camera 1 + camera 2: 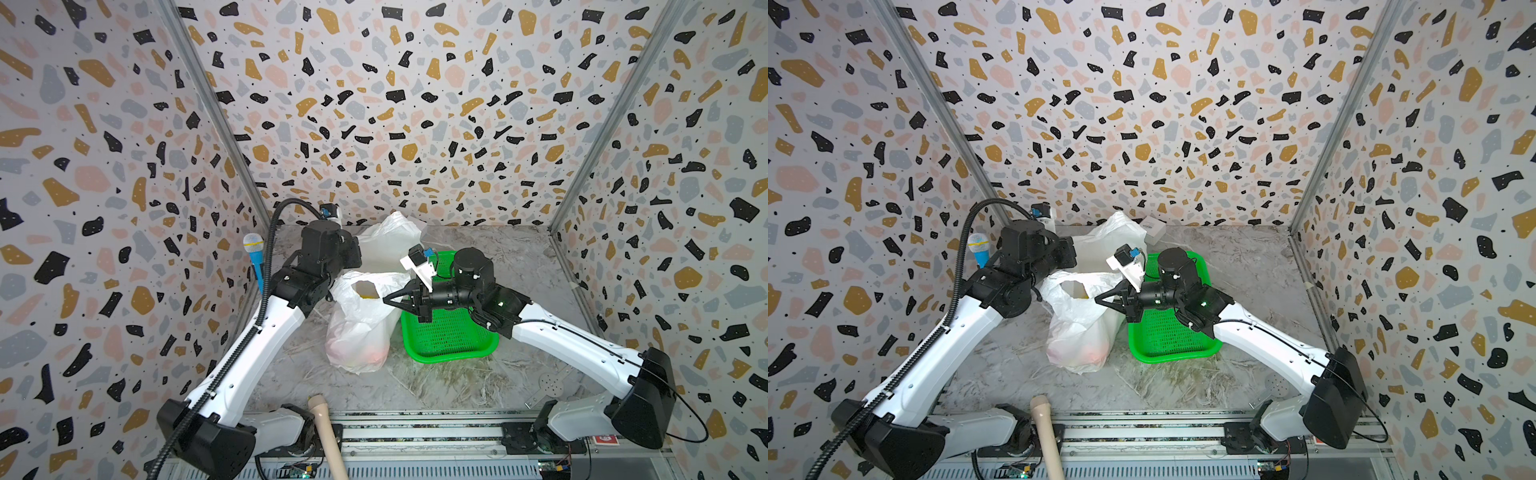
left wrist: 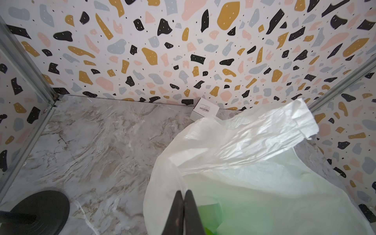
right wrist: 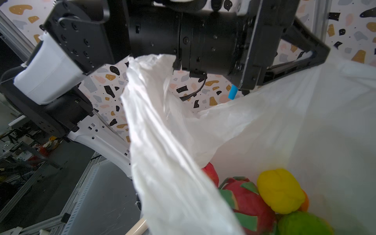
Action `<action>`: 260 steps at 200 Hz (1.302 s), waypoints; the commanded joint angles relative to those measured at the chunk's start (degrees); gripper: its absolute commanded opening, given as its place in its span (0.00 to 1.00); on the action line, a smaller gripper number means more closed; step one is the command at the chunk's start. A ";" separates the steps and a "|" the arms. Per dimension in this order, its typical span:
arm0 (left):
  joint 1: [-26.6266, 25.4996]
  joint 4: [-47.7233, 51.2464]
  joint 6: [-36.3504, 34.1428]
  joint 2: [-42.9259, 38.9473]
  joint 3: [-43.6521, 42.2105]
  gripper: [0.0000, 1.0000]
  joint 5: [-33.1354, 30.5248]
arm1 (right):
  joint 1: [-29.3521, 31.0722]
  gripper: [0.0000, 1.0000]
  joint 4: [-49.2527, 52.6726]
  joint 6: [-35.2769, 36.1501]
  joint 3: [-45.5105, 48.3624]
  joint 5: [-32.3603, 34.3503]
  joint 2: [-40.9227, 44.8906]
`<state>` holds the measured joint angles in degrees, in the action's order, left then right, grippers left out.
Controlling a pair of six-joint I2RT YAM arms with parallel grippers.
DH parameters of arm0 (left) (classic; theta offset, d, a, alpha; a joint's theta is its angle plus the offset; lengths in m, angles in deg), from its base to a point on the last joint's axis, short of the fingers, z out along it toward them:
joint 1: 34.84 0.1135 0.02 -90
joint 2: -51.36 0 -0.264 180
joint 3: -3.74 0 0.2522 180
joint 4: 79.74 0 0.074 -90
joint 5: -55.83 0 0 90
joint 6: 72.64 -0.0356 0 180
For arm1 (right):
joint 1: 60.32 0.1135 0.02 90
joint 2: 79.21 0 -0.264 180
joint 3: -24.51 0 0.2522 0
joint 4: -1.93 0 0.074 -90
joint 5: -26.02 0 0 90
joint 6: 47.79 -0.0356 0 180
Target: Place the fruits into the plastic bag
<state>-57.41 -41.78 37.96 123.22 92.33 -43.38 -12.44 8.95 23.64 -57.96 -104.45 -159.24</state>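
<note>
Far left: blue toy microphone (image 1: 254, 253) is leaning against the side wall, just behind the left arm. Wooden handle (image 1: 326, 432) is poking in at the front edge, between the two arm bases.

Left end effector (image 2: 184, 193) is sitting behind the plastic bag (image 1: 361, 324), its fingers hidden in both top views. In the left wrist view its fingers are pressing together, clamped on the bag's rim film.

Plastic bag (image 1: 1077, 328) is standing at the middle of the counter (image 1: 457, 386), mouth facing up and hanging open between the two arms. One handle loop is sticking up toward the back wall. Bag is touching the green basket (image 1: 449, 340) on its right side.

Fruits are sitting inside the bag at the bottom. The right wrist view is showing a yellow one (image 3: 279, 190), a red one with green scales (image 3: 246, 201), a green one (image 3: 303, 224), an orange sliver and another red piece. In both top views they are showing only as a pinkish blur through the film and a bit of yellow through the bag's opening.

Right end effector (image 1: 385, 299) is reaching across from the right, over the basket. Its fingers are closing to a single point on the right rim of the bag mouth, pinching the film. In the right wrist view its fingers are hidden under a bag strip.

Small white box (image 1: 1152, 228) is lying at the back wall, behind the bag.
</note>
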 commanded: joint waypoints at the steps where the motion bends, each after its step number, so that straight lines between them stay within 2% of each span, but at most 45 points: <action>1: 0.07 -6.85 -0.02 -0.15 -3.28 0.00 1.70 | -1.98 0.00 -1.95 -1.71 0.39 5.10 -1.16; 45: 0.11 -9.51 0.96 -0.51 -9.97 0.00 3.30 | -3.64 0.00 6.95 -0.95 0.65 23.36 -4.51; 90: 0.11 -16.33 3.08 0.74 -14.74 0.00 2.58 | -7.35 0.00 2.76 -4.79 5.19 22.87 -8.63; 97: 0.12 -16.68 3.13 1.55 -14.06 0.09 2.22 | -8.17 0.00 1.56 -6.02 5.65 22.58 -9.89; 112: 0.13 -16.29 3.15 2.79 -11.48 0.57 2.05 | -9.73 0.00 -0.94 -7.35 6.12 21.76 -12.61; 117: 0.08 -15.85 2.94 2.97 -10.49 0.70 1.80 | -10.07 0.00 -1.39 -7.76 6.13 22.07 -13.50; 124: 0.14 -15.08 2.87 2.86 -9.02 0.81 0.78 | -10.54 0.00 -2.04 -8.31 6.13 22.18 -14.64; 142: 0.11 -13.37 2.67 0.81 -7.17 0.95 -5.09 | -11.72 0.00 -3.49 -9.92 6.67 21.44 -16.72; 171: 0.14 -11.18 2.94 -5.23 -9.23 0.99 -18.47 | -12.93 0.00 -4.57 -10.91 9.18 23.32 -17.36; 196: 0.22 -8.76 4.99 -9.67 -13.54 0.99 -26.18 | -14.94 0.00 -4.98 -11.80 12.78 25.25 -15.11; 214: 0.35 -7.36 6.93 -11.73 -17.21 0.99 -27.35 | -16.12 0.00 -5.79 -11.16 14.88 23.56 -12.69; 228: 0.53 -7.22 7.99 -12.77 -20.25 0.99 -25.72 | -15.79 0.00 -6.24 -8.93 15.59 20.16 -10.44; 244: 0.68 -6.72 9.80 -13.38 -23.22 0.99 -24.54 | -13.72 0.00 -6.14 -5.56 16.06 17.03 -7.63; 260: 0.76 -7.22 10.96 -14.14 -25.54 0.99 -23.51 | -10.04 0.00 -3.98 -1.21 15.64 16.84 -5.15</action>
<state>-57.02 -49.71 45.76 110.13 69.64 -66.62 -27.26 4.62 15.58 -41.46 -84.41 -170.06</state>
